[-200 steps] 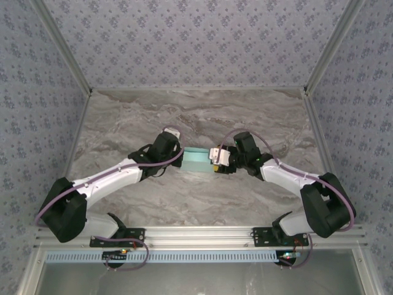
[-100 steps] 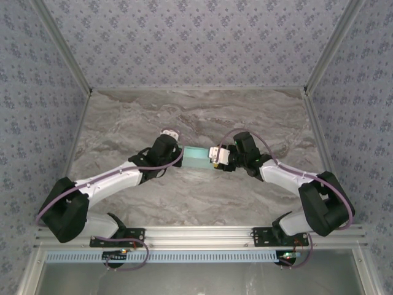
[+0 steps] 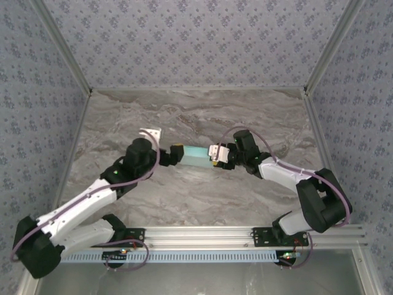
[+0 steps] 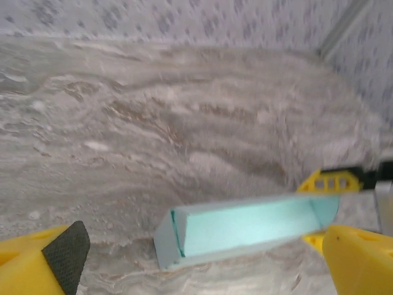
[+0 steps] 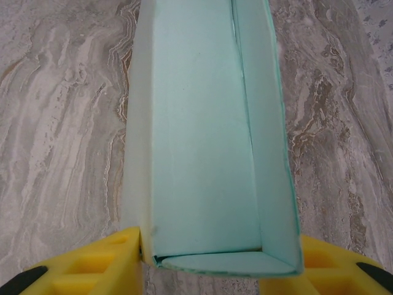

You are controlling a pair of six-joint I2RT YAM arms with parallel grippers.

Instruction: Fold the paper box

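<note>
The paper box (image 3: 198,157) is near the middle of the marbled grey surface (image 3: 184,110), just below the centre of the top external frame, between the two arms. It is pale aqua and is folded into a long, narrow shape with its side walls raised.

The right gripper (image 3: 213,155) holds the box's right-hand end. In the right wrist view its yellow fingers (image 5: 104,264) press against both sides of the near end of the box, at the bottom of the frame, and the box runs from there to the top edge. Whether the box rests on the surface or is lifted off it cannot be told.

The left gripper (image 3: 176,151) is raised well above the box's left-hand end. In the left wrist view its yellow fingers (image 4: 31,270) are spread wide, one in each lower corner of the frame. The box lies across the lower middle, tilted slightly up to the right. The picture is blurred, but the lower-right finger does not touch the card.
</note>
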